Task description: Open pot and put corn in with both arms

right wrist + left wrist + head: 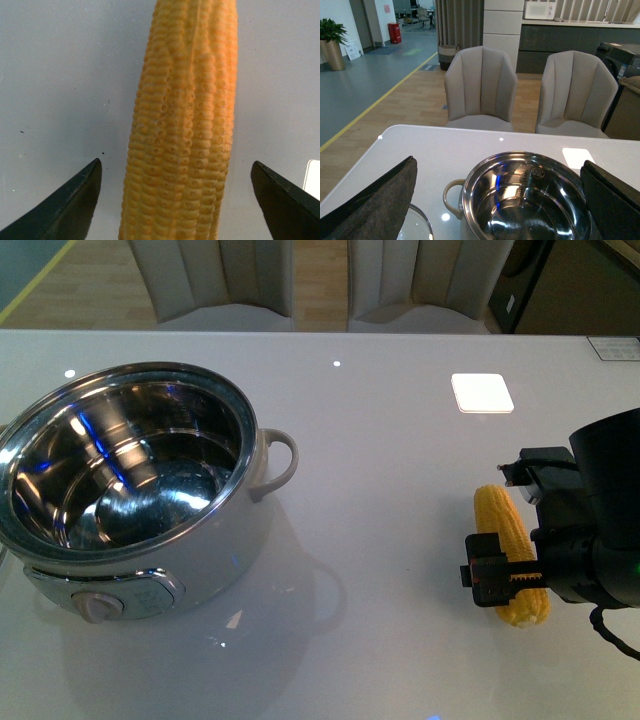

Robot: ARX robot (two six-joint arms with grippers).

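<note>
Two beige chairs (480, 90), wooden floor (415, 107)

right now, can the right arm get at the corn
Probably yes. The right tool hangs open over the corn, its fingers apart on either side of the cob. The corn lies bare on the table.

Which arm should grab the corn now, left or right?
Right. Its open hand straddles the corn, so it likely only needs to close. The left hand is over by the pot, away from the corn.
</note>
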